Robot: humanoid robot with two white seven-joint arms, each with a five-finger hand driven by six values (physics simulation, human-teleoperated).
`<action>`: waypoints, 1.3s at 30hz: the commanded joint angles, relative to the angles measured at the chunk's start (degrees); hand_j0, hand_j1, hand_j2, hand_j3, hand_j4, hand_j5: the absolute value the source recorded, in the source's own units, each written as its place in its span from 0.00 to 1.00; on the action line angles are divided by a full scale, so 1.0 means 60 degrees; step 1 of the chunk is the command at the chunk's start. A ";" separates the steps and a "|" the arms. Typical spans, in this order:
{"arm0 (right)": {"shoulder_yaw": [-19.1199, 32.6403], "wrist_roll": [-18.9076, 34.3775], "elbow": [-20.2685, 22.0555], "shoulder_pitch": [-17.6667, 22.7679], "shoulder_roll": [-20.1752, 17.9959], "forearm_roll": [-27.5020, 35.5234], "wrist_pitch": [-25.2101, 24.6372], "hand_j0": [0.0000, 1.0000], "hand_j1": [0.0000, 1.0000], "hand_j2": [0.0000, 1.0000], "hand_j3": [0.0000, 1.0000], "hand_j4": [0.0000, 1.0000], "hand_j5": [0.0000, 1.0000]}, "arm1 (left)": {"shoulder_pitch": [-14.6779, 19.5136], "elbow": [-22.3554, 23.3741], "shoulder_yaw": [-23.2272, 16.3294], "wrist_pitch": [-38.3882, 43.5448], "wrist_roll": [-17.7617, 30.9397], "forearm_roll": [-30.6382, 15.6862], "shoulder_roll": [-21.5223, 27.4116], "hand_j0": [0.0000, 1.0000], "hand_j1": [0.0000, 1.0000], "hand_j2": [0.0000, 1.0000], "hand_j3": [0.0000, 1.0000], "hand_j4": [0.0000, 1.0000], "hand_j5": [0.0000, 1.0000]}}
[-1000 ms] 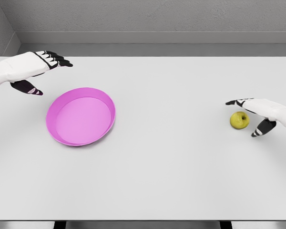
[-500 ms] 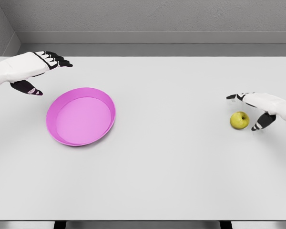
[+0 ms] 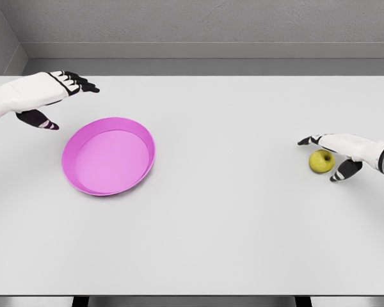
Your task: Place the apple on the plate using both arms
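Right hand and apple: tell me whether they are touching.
Cannot tell. In the head view the right hand arches over the apple, fingers spread and thumb beside it, but no plain contact or gap shows.

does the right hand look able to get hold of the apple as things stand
Probably yes. The right hand is open right at the apple, fingers above it and thumb at its right side, with only bare table around it.

A bare simulated test room, rendered: plain white tabletop [image 3: 230, 224] filling most of the frame, flat grey walls [image 3: 198, 22] along the top edge, corner seam at upper left, uniform shadowless lighting.
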State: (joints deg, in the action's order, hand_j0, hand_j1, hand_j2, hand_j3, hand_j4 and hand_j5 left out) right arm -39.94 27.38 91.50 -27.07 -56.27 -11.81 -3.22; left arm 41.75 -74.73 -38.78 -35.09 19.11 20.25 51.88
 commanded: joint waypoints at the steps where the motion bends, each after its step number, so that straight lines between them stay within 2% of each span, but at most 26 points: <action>1: -0.0081 0.0007 0.0013 0.0000 -0.0011 0.0006 0.0039 0.76 0.76 0.76 0.76 0.76 0.76 | 0.0000 0.0004 -0.0041 0.0016 -0.0006 -0.0064 0.0010 1.00 1.00 1.00 1.00 1.00 1.00; 7: -0.0140 0.0138 0.0013 0.0015 -0.0011 0.0006 0.0054 0.62 0.62 0.62 0.62 0.62 0.62 | 0.0000 -0.0055 -0.0056 0.0016 -0.0006 -0.0064 0.0025 1.00 1.00 1.00 1.00 1.00 1.00; 14: -0.0140 0.0153 0.0028 0.0015 -0.0026 0.0006 0.0054 0.54 0.54 0.54 0.54 0.54 0.54 | -0.0029 -0.0215 -0.0056 0.0016 -0.0006 -0.0064 0.0025 1.00 1.00 1.00 1.00 1.00 1.00; 26: -0.0067 0.0153 0.0233 -0.0176 -0.0099 -0.0009 0.0098 0.53 0.53 0.53 0.53 0.53 0.53 | -0.0015 -0.0230 -0.0056 0.0016 -0.0006 -0.0064 0.0040 1.00 1.00 1.00 1.00 1.00 1.00; 33: -0.0037 0.0138 0.1024 -0.0249 -0.0128 -0.0009 0.0317 0.52 0.52 0.52 0.52 0.52 0.52 | -0.0015 -0.0230 -0.0056 0.0016 -0.0006 -0.0064 0.0069 1.00 1.00 1.00 1.00 1.00 1.00; 39: -0.0037 0.0138 0.1332 -0.0308 -0.0114 0.0020 0.0756 0.50 0.50 0.50 0.50 0.50 0.50 | -0.0015 -0.0245 -0.0056 0.0016 -0.0006 -0.0064 0.0069 1.00 1.00 1.00 1.00 1.00 1.00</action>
State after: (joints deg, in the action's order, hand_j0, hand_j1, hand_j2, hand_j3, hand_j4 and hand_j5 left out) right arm -40.20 28.21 98.67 -28.92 -56.91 -11.78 0.33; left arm 41.66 -76.18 -39.16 -35.09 19.10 20.21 52.23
